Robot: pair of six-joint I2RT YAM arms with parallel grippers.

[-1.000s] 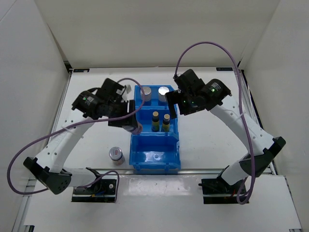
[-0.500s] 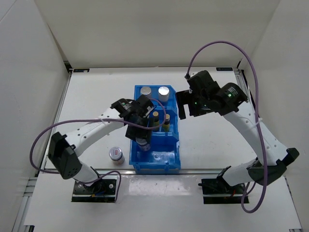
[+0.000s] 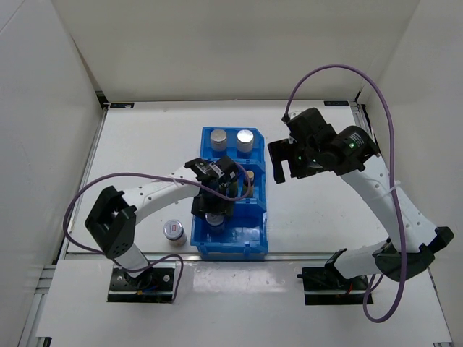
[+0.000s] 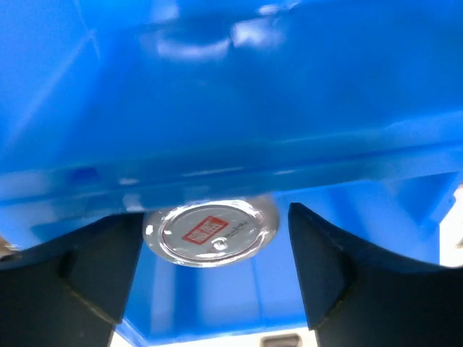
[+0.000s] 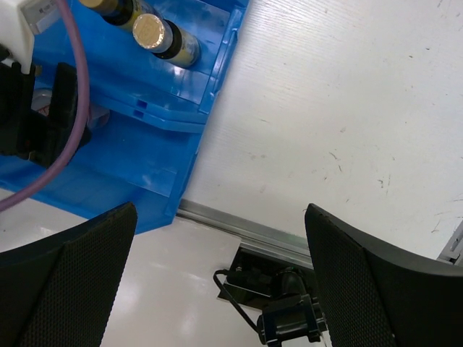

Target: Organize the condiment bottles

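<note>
A squat silver-topped bottle with a red mark [image 4: 210, 230] stands in the near compartment of the blue bin [image 3: 255, 233]. My left gripper [image 3: 215, 207] is above it, jaws open around it, with a gap at the right finger [image 4: 333, 260]. A second squat bottle [image 3: 173, 230] stands on the table left of the bin. Two silver-capped bottles [image 3: 218, 136] [image 3: 245, 138] stand in the far compartment. One yellow bottle [image 3: 249, 176] shows in the middle compartment; both show in the right wrist view [image 5: 154, 32]. My right gripper [image 3: 289, 163] is open and empty, right of the bin.
The white table [image 3: 318, 210] ends in a metal rail [image 5: 246, 231] at its near edge. White walls enclose the back and both sides. The left arm's purple cable [image 3: 108, 184] loops over the table's left half.
My left gripper carried the squat bottle from the bin's left side into the near compartment and opened. My right gripper drew back from the bin to the right.
</note>
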